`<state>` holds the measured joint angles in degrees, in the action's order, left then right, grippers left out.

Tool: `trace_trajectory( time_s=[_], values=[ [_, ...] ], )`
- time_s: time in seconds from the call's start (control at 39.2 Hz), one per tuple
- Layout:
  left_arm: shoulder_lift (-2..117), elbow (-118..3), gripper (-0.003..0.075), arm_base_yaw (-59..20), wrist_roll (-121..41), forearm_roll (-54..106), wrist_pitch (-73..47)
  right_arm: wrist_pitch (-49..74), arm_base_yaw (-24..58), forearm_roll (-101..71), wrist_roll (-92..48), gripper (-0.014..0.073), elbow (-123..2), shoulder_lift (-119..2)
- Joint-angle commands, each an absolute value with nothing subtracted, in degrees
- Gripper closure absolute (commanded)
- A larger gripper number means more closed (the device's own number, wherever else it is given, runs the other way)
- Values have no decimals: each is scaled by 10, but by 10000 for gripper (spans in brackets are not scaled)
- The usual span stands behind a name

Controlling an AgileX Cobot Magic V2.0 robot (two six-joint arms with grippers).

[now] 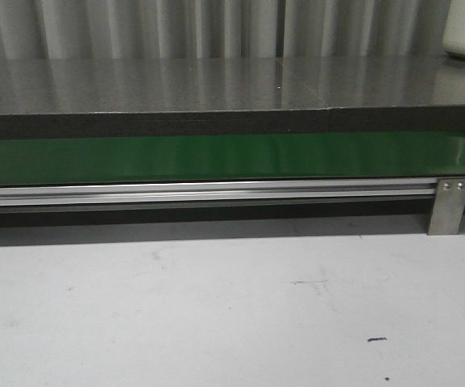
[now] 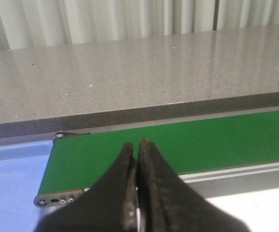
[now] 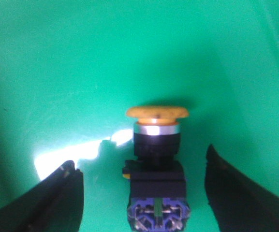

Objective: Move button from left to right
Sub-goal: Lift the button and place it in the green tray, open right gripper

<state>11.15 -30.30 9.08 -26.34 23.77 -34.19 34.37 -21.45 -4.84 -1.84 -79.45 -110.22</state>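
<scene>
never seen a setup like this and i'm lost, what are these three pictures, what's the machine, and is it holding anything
It is a two-armed robot at a table; each arm ends in a two-fingered gripper. One picture looks forward from the robot: a white tabletop, a green conveyor belt and a grey counter behind it. No arm shows there.

The other two come from cameras on the wrists. The left gripper is closed and empty, above the belt's end. The right gripper is open, its dark fingers on either side of the button, which has an orange-yellow head and black body and lies on a green surface. Nothing is held yet.
</scene>
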Motion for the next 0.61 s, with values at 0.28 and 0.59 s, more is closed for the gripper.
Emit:
trace_trajectory(
  time_s=[0.28, 0.59],
  values=[
    [119, -318, 741, 86, -263, 253, -298, 315, -139, -42, -21, 263, -812, -911],
    [119, -318, 741, 86, -263, 253, -298, 318, -38, -42, -22, 666, -811, -810]
  ],
)
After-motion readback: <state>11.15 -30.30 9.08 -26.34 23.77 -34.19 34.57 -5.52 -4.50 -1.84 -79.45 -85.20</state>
